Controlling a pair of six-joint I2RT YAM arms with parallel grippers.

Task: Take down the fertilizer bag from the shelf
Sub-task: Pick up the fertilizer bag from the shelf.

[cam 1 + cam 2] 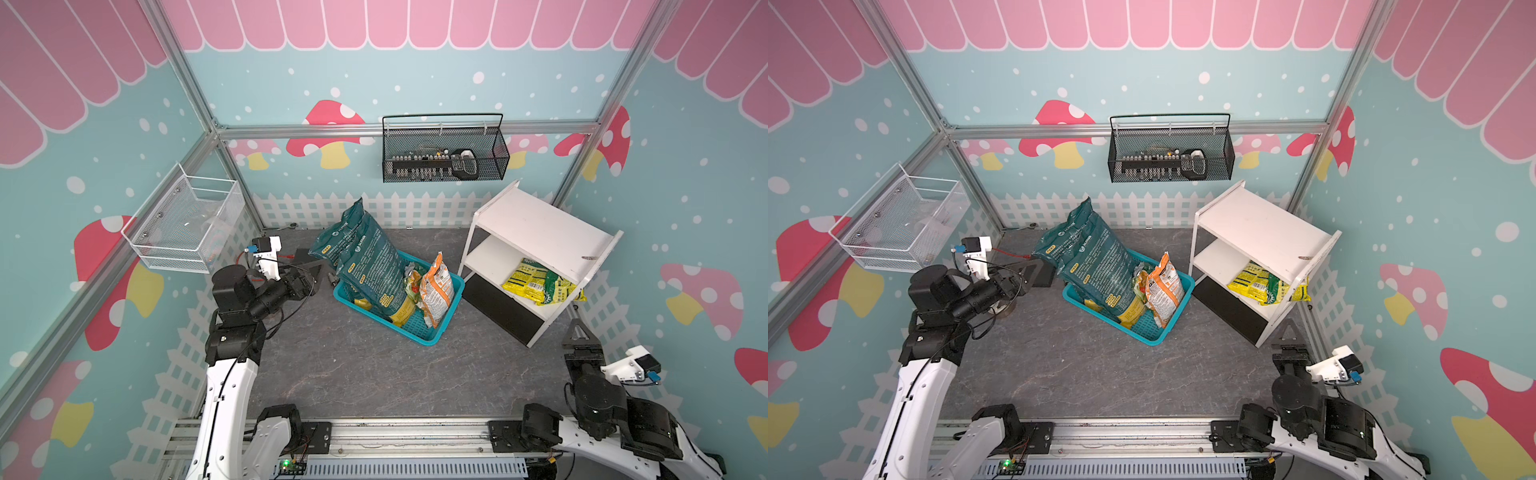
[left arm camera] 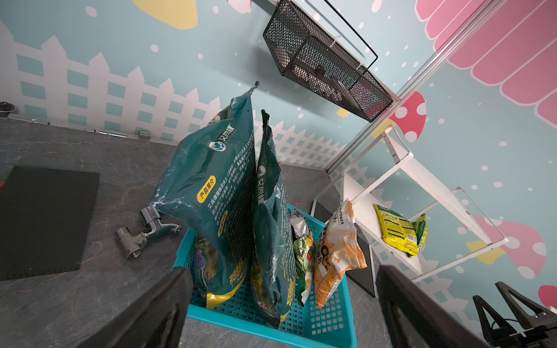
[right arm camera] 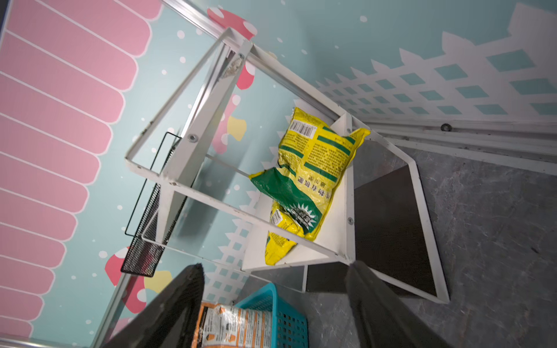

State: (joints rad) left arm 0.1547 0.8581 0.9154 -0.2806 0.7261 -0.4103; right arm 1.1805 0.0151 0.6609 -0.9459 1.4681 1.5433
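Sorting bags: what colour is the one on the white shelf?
Yellow and green bag, clearest in the right wrist view.

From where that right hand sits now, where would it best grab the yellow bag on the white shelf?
Probably the crumpled yellow-green end of the fertilizer bag that sticks out past the right-hand end of the shelf. The bag lies flat on the middle board, so its overhanging end is thin enough to pinch. The open right hand should come in level from the open right-hand end.

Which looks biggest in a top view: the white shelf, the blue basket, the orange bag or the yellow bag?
1. White shelf
2. Blue basket
3. Orange bag and yellow bag: about alike, and the shelf hides part of the yellow one, so I won't rank them.
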